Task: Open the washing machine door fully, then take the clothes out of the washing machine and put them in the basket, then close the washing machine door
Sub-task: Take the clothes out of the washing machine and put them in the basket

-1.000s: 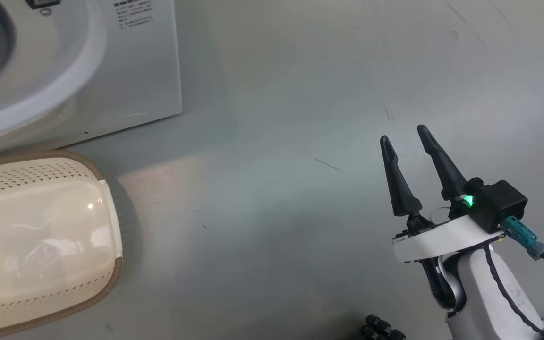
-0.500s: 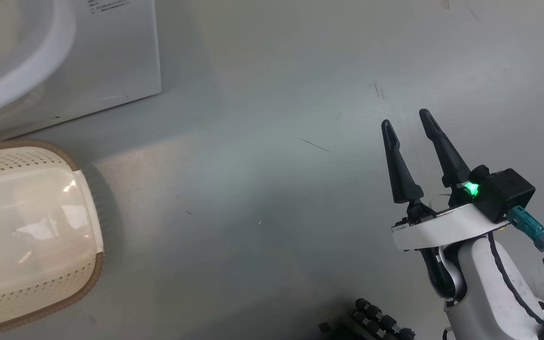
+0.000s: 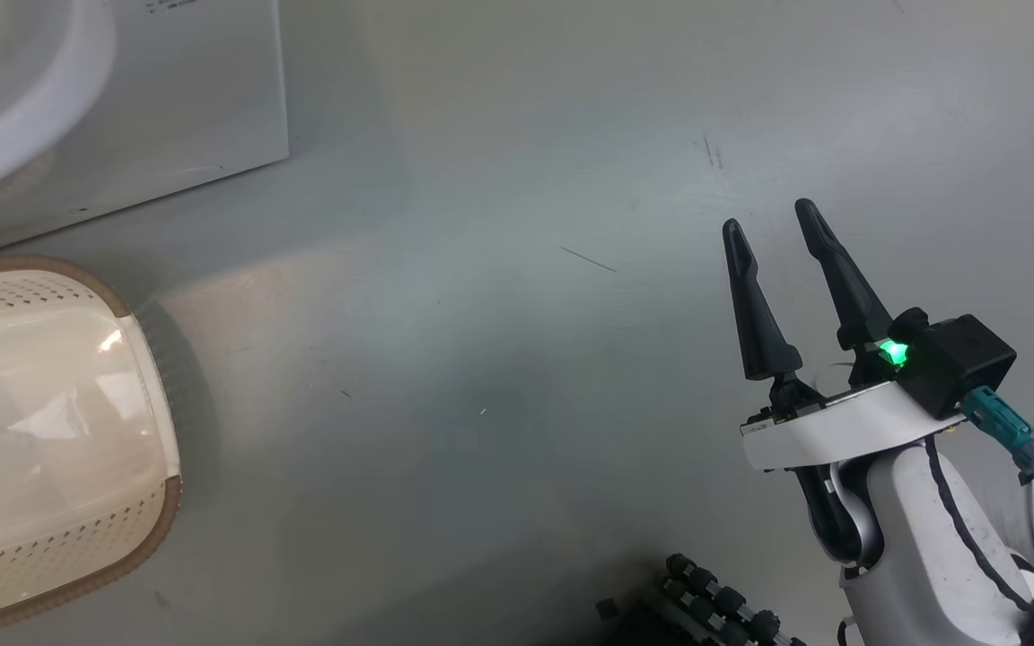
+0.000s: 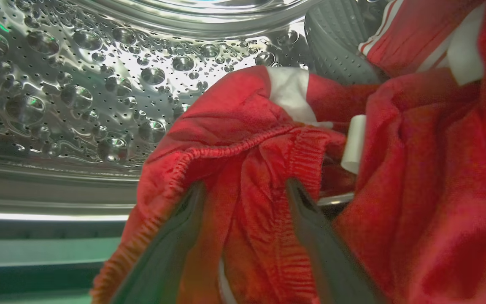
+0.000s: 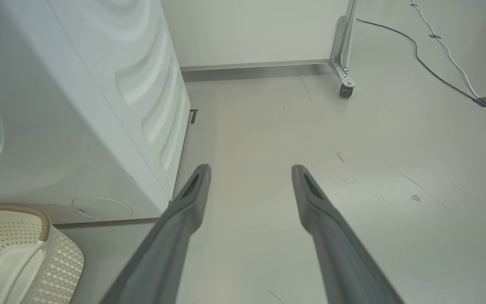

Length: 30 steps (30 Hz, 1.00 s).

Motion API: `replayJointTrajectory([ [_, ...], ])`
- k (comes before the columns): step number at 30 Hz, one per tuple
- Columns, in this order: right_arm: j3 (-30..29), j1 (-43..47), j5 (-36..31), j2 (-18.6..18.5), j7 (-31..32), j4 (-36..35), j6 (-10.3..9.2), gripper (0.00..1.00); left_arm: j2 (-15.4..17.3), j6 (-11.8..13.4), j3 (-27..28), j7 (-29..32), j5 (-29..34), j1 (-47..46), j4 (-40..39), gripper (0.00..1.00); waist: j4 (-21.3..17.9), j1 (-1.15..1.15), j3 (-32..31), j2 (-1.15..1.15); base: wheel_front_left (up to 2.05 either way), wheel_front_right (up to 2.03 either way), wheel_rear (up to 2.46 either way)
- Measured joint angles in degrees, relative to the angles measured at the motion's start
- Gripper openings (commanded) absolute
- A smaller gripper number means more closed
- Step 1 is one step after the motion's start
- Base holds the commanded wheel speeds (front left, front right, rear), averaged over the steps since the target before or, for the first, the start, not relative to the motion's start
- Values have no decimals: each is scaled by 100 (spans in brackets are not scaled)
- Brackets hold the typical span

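Take-out step: my left gripper (image 4: 245, 188) stands spread inside the dimpled steel drum (image 4: 78, 97), a fold of the bright red, white-striped clothes (image 4: 243, 126) between its fingers (image 4: 169, 249) (not yet pinched). Next I close, then carry to the cream perforated plastic basket (image 3: 144, 502). My right gripper (image 3: 767, 217) hangs spread, empty. Whatever lies deeper under the folds is hidden from me.

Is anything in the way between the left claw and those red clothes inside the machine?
Nothing visible. The left gripper is right at the clothes inside the steel drum, open, with a red fold between its jaws.
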Motion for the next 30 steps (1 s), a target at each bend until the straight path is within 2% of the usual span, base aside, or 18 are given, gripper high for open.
replayJointTrajectory([
  [5, 4, -45, 0, 0, 0, 0, -44, 100, 13, 40, 14, 13, -8, -109, 104, 100, -8, 0, 30, 0, 0, 0, 0],
  [7, 9, -54, 0, 0, 0, 0, -49, 100, 11, 41, 41, 32, -11, -160, 169, 16, -6, 0, 36, 0, 0, 0, 0],
  [8, 12, -54, 0, 0, 0, 2, -49, 100, 9, 41, 41, 32, -13, -182, 198, 0, -3, 0, 38, 0, 0, 0, 0],
  [20, 5, -70, 0, 1, -3, 12, -91, 100, -107, 40, -29, -137, -18, -277, 398, 0, 74, 0, 4, 0, 0, 0, 0],
  [30, -96, -109, -12, 0, -3, 70, -135, 100, -449, 41, -92, -677, -62, -268, 671, 0, 192, 0, -220, 0, 0, 0, 0],
])
